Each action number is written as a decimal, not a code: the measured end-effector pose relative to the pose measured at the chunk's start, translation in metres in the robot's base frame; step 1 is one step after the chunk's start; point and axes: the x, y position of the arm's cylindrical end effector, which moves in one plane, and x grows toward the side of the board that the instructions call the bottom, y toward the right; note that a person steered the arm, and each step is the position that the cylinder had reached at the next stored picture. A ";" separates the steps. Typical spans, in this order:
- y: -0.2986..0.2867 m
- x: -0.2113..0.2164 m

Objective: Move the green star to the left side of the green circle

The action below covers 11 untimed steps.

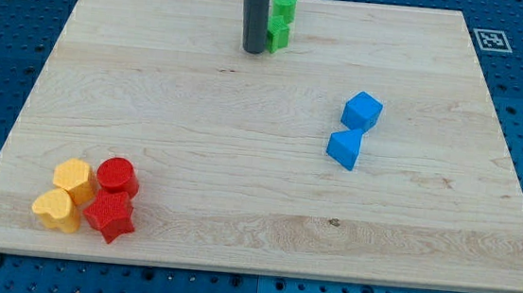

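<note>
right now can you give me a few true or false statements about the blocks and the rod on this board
1. My tip sits just at the view's left of the green star. True.
2. The green circle lies at the view's bottom of the green star. False: it lies toward the view's top, touching or almost touching the star.
3. The two blue blocks, the blue cube and a second blue block, lie on the view's right half. True.
4. The red star is alone at the board's centre. False: it sits at the view's bottom left, clustered with the red cylinder and two yellow blocks.
</note>
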 end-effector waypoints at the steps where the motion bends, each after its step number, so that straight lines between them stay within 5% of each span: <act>1: 0.003 0.020; 3: 0.071 0.014; 6: 0.021 -0.035; 11: -0.077 -0.013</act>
